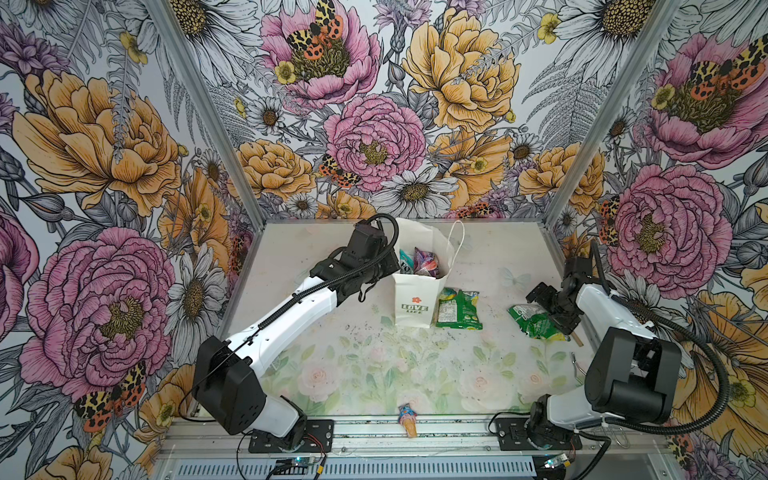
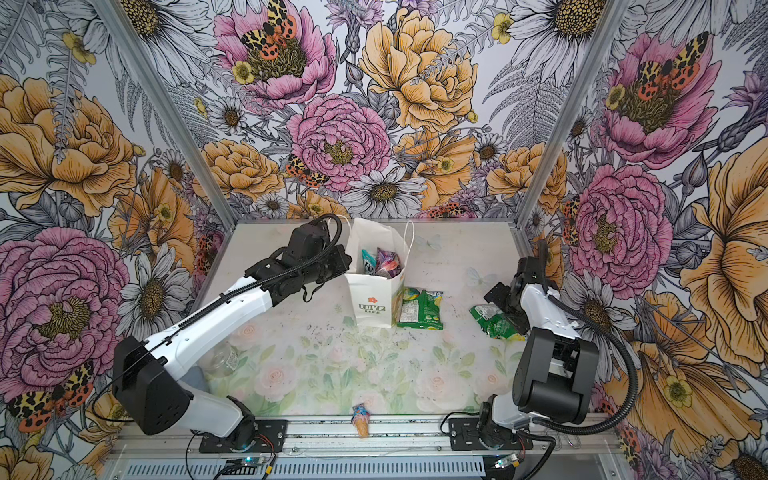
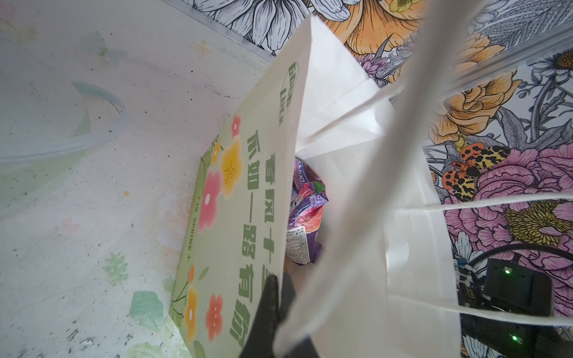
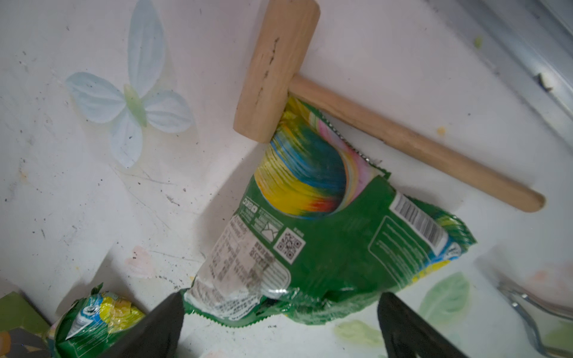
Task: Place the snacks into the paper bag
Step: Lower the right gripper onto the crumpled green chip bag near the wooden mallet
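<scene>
Starting from the left: the left claw [image 3: 277, 291] is pinched fully closed on the top edge of the paper bag [image 1: 415, 301], apparently to steady it and keep the mouth open. The bag stands upright near the back middle of the table [image 1: 374, 374]. A teal packet [image 1: 404, 261] and a purple packet [image 3: 305, 217] can be seen down inside it, plus something pinkish that's hard to make out.

Just right of the bag, touching its base, a green packet [image 1: 459, 309] lies flat on the table. Further right lies the second green packet [image 4: 325, 248], and this looks like the one being worked on. The right claw [image 4: 279, 300] is spread wide with a finger on either side of the packet's near end, holding nothing. So the step is the pickup for this snack, with two greens left outside the bag.

The next move probably means dropping a touch lower and closing on that crinkly end. One catch is that a wooden mallet [image 4: 276, 68] lies right against the packet's far end, possibly on its corner, so the lift might drag it. Then it's a carry across to the bag mouth, clear of the cord handles [image 1: 457, 241].
</scene>
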Controlling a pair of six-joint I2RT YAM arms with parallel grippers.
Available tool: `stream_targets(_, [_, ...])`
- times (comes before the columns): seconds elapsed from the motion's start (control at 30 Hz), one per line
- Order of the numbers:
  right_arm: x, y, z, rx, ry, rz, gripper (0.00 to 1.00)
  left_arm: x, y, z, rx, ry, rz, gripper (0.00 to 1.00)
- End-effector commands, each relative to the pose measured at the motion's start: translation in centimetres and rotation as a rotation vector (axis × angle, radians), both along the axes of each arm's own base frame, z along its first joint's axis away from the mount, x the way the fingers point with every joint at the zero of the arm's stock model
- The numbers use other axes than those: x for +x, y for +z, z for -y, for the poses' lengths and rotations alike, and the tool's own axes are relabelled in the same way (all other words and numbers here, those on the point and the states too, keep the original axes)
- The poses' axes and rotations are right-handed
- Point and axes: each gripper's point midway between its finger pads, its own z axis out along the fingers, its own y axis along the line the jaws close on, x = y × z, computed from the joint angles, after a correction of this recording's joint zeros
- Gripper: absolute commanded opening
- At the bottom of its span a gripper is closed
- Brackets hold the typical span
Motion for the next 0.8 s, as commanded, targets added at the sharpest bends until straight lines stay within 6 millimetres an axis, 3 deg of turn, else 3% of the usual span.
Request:
stream_targets(0.0, [1.0,-0.9,-0.1,0.016,0.044,0.004,0.99,0.5,0.3,0.1,-0.033,0.001,0.009,0.00])
stream_targets(0.27, [1.5,-3.3,-1.7,0.071,0.110,-0.054,0.96,0.8,0.1,0.4,-0.035,-0.002,0.003,0.00])
stream_targets(0.77, [2.4,-4.6,-8.3,0.121,0.264,-0.080,0.95,0.6,0.2,0.4,-0.033,0.000,0.005,0.00])
